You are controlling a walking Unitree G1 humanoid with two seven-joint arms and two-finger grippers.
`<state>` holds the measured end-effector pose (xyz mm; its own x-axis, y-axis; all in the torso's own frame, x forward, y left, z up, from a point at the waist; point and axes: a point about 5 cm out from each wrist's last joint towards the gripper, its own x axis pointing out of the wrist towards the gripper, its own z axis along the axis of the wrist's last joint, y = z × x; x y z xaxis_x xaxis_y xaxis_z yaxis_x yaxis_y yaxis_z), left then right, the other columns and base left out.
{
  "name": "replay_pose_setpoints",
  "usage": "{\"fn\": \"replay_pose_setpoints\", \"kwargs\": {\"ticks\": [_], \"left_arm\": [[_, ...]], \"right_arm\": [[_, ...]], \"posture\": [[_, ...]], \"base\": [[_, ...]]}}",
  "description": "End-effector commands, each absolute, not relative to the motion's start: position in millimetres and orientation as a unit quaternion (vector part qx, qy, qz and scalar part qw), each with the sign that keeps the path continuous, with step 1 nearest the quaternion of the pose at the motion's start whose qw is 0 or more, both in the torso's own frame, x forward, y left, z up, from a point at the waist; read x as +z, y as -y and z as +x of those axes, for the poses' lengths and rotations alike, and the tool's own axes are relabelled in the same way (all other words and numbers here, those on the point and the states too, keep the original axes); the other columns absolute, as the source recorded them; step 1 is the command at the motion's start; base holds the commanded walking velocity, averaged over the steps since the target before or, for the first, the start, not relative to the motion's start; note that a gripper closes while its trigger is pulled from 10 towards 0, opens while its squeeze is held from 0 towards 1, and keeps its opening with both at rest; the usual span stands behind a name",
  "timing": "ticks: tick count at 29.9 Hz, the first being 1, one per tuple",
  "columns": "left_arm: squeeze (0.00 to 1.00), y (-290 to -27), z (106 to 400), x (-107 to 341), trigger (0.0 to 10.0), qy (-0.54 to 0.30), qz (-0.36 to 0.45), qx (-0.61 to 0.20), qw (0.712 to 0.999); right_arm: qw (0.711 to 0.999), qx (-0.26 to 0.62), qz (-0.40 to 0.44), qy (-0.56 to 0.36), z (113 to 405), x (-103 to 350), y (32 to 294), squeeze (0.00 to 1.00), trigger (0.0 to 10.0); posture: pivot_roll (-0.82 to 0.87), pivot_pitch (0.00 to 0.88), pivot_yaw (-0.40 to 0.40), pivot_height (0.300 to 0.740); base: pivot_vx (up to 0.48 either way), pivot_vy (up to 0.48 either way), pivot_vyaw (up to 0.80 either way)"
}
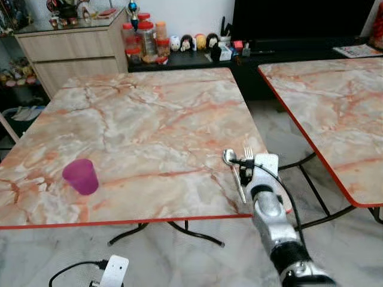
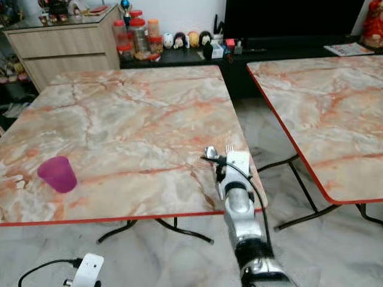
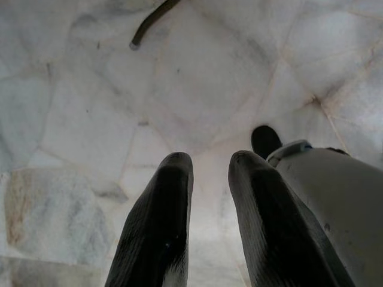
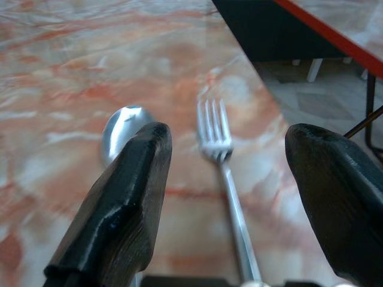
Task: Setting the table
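Hovering spread right tool [image 4: 230, 179] over fork [image 4: 224, 173], spoon [image 4: 122, 134]

Right pincer [image 4: 224, 179] spread wide, low; left pincer [image 3: 206, 179] hangs, narrowly parted.

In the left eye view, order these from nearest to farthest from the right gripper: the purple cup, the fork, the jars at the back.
1. Fork, lying right at the right gripper, near the table's right edge.
2. Purple cup, across the table on the left.
3. Jars, far behind the table.
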<state>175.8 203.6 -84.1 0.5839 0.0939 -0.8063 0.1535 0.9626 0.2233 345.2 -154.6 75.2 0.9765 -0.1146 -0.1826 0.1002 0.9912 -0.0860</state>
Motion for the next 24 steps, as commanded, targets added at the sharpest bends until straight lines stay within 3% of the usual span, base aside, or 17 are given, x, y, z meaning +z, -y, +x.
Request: {"fn": "replay_pose_setpoints", "kwargs": {"ticks": [1,24], "left_arm": [[0.00,-207,173,-85,10.0,-0.460,0.140,-0.014,0.877],[0.00,-207,177,-83,10.0,-0.458,0.137,-0.010,0.878]], "right_arm": [[0.992,-0.035,-0.039,-0.114,347,72,148,0.00,10.0],[0.985,0.024,-0.021,-0.169,353,64,128,0.00,10.0]], "posture": [[-0.01,0.000,0.032,0.727],[0.00,0.000,0.031,0.727]], "base": [[0.000,0.000,0.00],[0.000,0.000,0.00]]}}
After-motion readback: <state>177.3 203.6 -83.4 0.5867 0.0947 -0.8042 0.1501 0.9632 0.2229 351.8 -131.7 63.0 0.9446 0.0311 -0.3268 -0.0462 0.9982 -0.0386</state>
